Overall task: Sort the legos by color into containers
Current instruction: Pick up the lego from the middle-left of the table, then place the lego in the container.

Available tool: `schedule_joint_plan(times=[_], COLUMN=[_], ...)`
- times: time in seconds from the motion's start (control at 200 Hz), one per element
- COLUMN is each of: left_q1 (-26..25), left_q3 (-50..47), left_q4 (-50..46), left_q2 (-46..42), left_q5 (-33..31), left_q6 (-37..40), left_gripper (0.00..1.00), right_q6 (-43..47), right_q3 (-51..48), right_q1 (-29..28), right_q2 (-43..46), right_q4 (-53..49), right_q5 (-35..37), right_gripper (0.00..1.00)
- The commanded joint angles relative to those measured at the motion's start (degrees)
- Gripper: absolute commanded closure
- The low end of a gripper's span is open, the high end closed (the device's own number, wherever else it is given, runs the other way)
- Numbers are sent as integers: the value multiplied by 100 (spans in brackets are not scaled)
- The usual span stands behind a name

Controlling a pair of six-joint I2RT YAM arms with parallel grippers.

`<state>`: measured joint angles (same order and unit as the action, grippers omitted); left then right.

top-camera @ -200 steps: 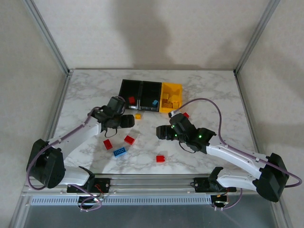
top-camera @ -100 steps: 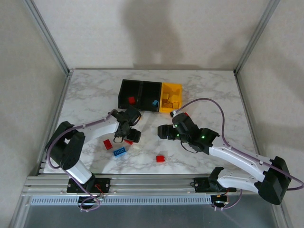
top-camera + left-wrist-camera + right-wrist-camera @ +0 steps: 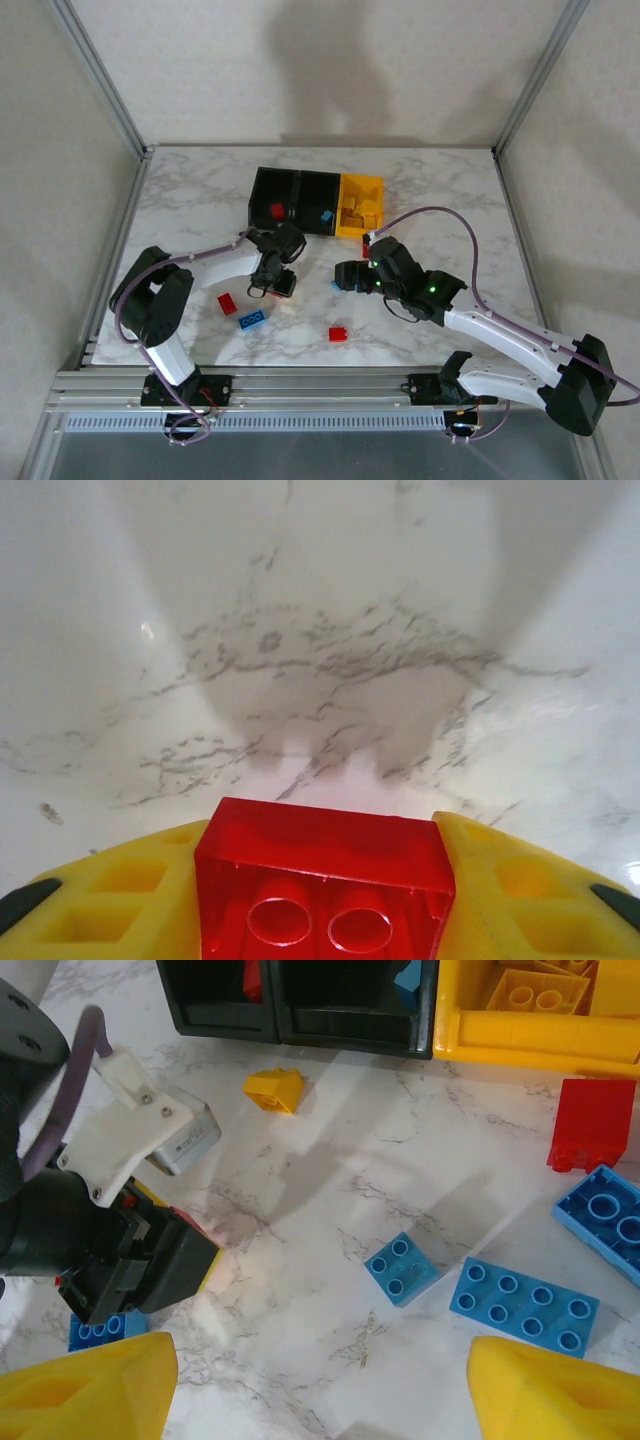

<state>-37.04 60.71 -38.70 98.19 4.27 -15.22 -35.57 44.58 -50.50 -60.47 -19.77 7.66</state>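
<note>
Now our left gripper (image 3: 322,900) clamps a red brick (image 3: 325,840) between its yellow fingers (image 3: 110,895), low over the worktop's (image 3: 320,630) middle. Our right gripper (image 3: 320,1380) stands wide, holding nothing, above blue bricks (image 3: 400,1268). Bins (image 3: 258,195) line up near the far edge; loose bricks (image 3: 338,334) lie toward the near edge.

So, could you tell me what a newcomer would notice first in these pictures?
Most striking is the red brick clamped between the yellow fingers of the left gripper, over the marble table. Next come the black bins and yellow bin in a row at the table's far middle, and loose blue bricks lying before the open right gripper.
</note>
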Motion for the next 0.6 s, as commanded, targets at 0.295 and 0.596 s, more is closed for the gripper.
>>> schedule_joint_plan(times=[0.295, 0.596], left_q1=[724, 1125], left_q3=[1323, 2542], left_q4=[225, 381], left_q2=[-66, 578], left_q5=[-126, -547], left_q6=[-405, -745], left_gripper=[61, 60], right_q6=[22, 129], right_q3=[-10, 318], right_q1=[58, 89], right_q2=[-83, -505], right_q4=[549, 970], right_q5=[-213, -290], right_gripper=[24, 24])
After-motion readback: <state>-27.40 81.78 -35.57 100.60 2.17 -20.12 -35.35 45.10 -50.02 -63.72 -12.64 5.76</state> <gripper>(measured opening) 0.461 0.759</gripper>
